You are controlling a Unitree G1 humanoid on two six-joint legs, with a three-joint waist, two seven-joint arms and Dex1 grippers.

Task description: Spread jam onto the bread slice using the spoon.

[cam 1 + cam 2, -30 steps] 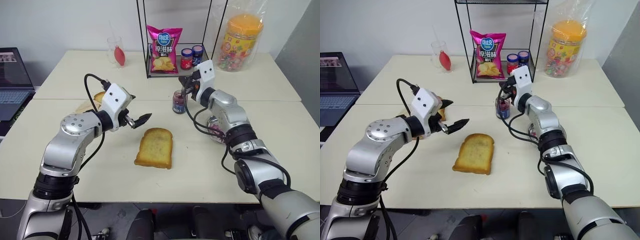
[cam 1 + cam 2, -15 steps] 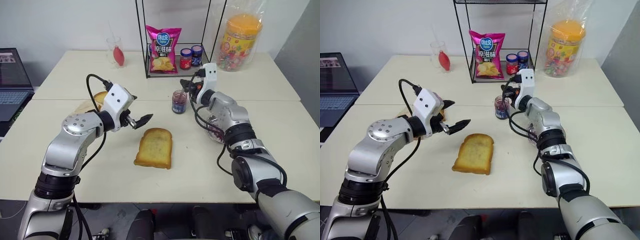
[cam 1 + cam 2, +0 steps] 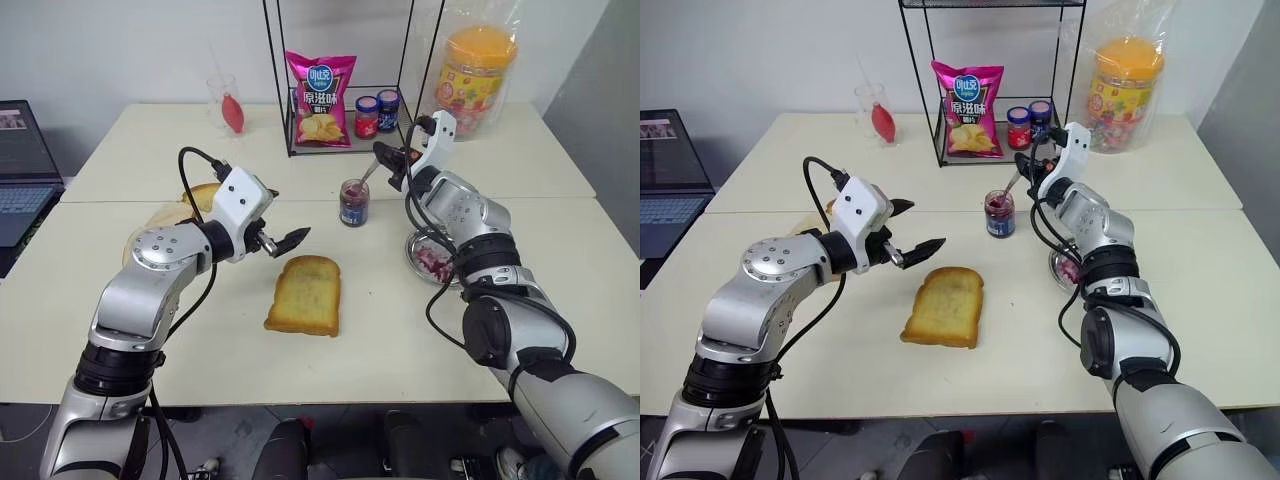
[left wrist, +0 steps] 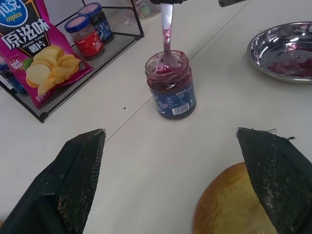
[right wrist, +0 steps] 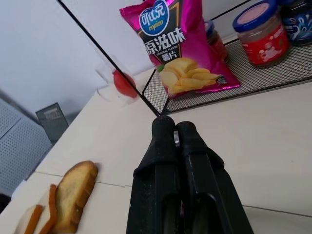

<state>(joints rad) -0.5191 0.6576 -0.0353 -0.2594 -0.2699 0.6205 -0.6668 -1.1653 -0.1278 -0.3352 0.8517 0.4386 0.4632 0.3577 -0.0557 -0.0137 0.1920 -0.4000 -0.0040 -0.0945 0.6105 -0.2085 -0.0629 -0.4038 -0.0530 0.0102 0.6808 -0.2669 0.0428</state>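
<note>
The right pincer (image 3: 392,163), in the upper middle of the left eye view, is clamped on the handle of the spoon (image 4: 166,34). The spoon slants down into the open jar (image 3: 353,202), its bowl resting in the jam (image 4: 165,67) at the jar's mouth, the handle smeared purple. In the right wrist view a sliver of metal shows between the closed fingers (image 5: 163,146).

The left pincer (image 3: 283,232) hangs left of centre with its jaws spread wide and nothing between them, above the surface (image 3: 200,340) and just up-left of the bread (image 3: 305,295). The bread lies flat and bare at the centre, below the jar and well apart from it.

A steel plate (image 3: 425,268) streaked with jam sits right of the bread, under the right arm. Behind the jar, a wire rack (image 3: 290,140) holds a crisp bag (image 3: 320,98) and several small jars (image 3: 376,113).
</note>
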